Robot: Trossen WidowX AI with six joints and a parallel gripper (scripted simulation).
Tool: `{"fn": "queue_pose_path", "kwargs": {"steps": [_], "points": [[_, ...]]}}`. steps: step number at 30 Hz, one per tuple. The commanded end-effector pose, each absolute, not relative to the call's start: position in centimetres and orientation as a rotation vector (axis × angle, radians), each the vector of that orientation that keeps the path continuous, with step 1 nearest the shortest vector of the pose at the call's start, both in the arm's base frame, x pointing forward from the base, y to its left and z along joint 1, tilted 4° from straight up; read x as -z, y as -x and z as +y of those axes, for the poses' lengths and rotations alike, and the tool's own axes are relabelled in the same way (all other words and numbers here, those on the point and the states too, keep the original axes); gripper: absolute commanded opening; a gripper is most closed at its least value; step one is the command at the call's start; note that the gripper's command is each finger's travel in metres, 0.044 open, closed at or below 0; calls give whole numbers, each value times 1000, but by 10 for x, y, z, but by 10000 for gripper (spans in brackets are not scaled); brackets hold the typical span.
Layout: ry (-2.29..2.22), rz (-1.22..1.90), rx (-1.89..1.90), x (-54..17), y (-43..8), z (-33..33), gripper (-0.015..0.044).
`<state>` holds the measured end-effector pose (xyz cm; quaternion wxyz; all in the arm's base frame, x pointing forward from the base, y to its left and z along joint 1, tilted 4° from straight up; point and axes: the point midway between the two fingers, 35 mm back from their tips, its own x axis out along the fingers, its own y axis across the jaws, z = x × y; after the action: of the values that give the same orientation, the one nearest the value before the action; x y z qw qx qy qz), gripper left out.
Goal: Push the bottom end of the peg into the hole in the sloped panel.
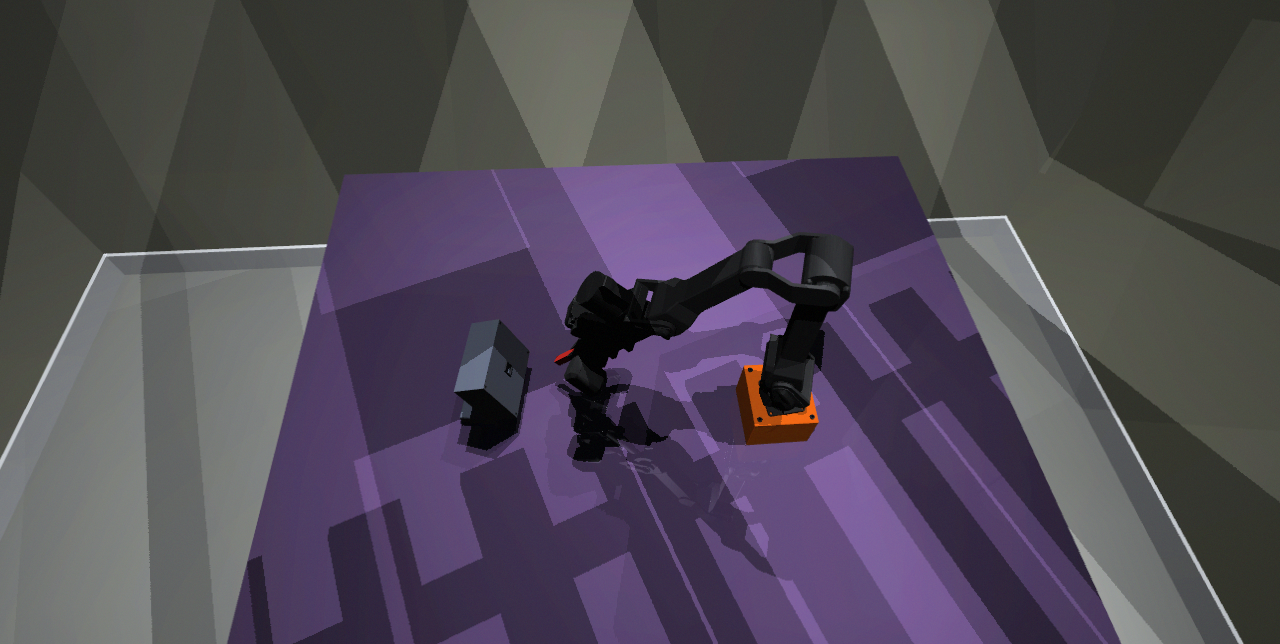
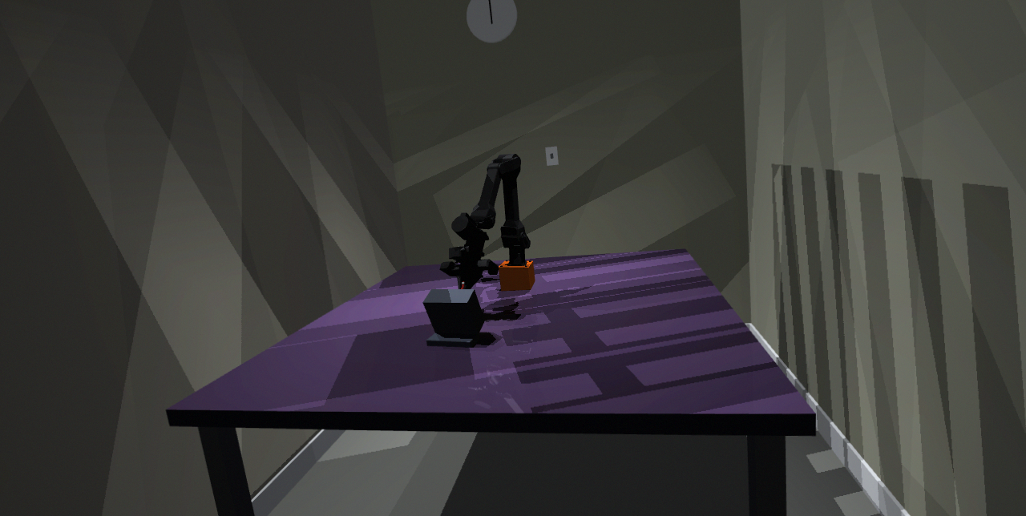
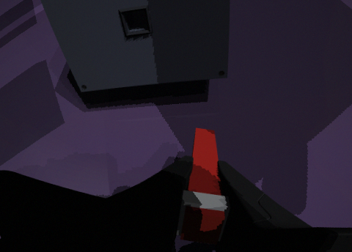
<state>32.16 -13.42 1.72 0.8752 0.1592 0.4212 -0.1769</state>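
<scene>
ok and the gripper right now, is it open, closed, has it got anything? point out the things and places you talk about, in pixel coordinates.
Gripper (image 1: pixel 572 360) (image 2: pixel 462 284) (image 3: pixel 204 167): closed on the red peg (image 1: pixel 563 357) (image 3: pixel 205 146), whose far end sticks out past the fingertips.

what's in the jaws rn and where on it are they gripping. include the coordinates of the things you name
A red peg (image 1: pixel 563 357) (image 3: pixel 205 146), held by its sides partway along its length, between its protruding far end and the pale band nearer the wrist camera.
</scene>
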Motion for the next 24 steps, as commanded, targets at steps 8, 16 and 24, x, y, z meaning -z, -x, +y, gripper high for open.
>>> {"fn": "queue_pose_path", "kwargs": {"steps": [8, 16, 24], "points": [[-303, 819, 349, -19, -322, -130, 0], [-283, 776, 337, -20, -322, -127, 0], [-264, 734, 326, -22, -322, -124, 0]]}}
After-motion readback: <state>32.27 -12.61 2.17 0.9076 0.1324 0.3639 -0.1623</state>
